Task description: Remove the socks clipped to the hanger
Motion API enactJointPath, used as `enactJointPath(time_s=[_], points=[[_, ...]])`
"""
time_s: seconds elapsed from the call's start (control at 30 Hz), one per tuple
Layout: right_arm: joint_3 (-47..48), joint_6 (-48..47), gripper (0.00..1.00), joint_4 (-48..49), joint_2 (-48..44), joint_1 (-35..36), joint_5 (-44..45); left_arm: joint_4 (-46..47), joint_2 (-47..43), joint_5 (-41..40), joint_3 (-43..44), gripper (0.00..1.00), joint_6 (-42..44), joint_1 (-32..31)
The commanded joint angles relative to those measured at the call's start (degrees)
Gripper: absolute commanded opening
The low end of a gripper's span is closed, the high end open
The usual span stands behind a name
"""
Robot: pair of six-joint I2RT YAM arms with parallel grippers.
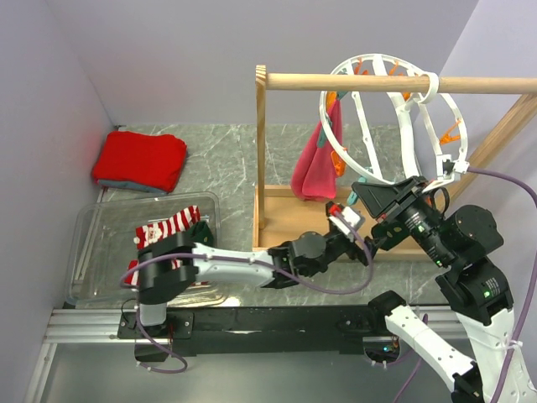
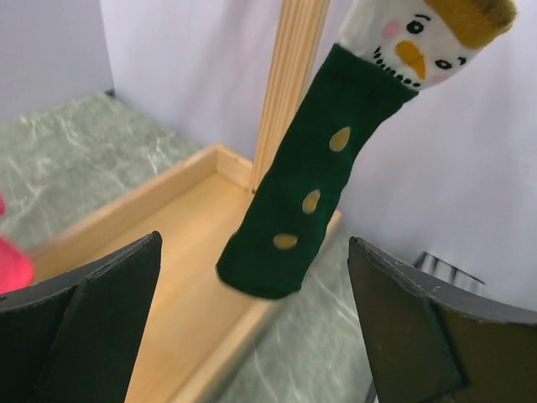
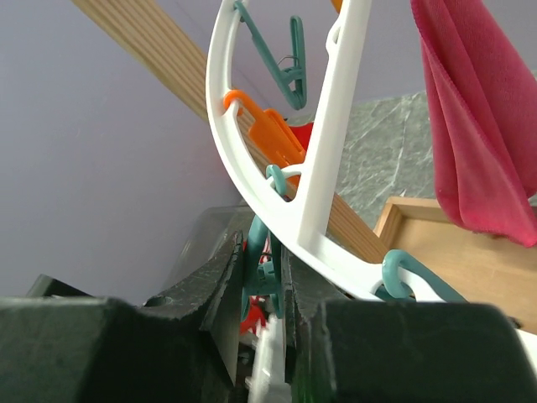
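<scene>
The white ring hanger (image 1: 394, 117) hangs from the wooden rail and also shows in the right wrist view (image 3: 252, 180). My right gripper (image 3: 268, 285) is shut on a teal clip (image 3: 262, 273) at the hanger's lower rim (image 1: 366, 190). A dark green sock (image 2: 310, 193) with a white snowman cuff hangs in front of my left gripper (image 2: 252, 336). That gripper is open wide and empty, its fingers apart from the sock. In the top view the left gripper (image 1: 349, 215) sits just below the right one. Red-and-white striped socks (image 1: 172, 225) lie in a clear tray.
The wooden rail frame (image 1: 262, 159) with its base tray (image 2: 151, 243) stands under the hanger. A pink cloth (image 1: 315, 168) hangs there. A folded red cloth (image 1: 140, 161) lies at the back left. The clear plastic tray (image 1: 84, 231) is at the front left. Walls close both sides.
</scene>
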Motion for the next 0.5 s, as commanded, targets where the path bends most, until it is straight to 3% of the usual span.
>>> enactJointPath(time_s=[0.0,0.2,0.47], points=[[0.6,0.3,0.0,1.7,-0.5,0.4,-5.1,7.6,6.5,1.4,6.0,0.96,9.4,-0.2],[1.0,-0.1,0.0,0.5,-1.2,0.5,-4.8,7.2,13.5,6.1,13.2,0.96,14.8,0.5],[1.5,-0.1,0.0,-1.0,-1.8,0.4,-4.9,3.0,19.7,7.0,23.8,0.96,12.8,2.1]])
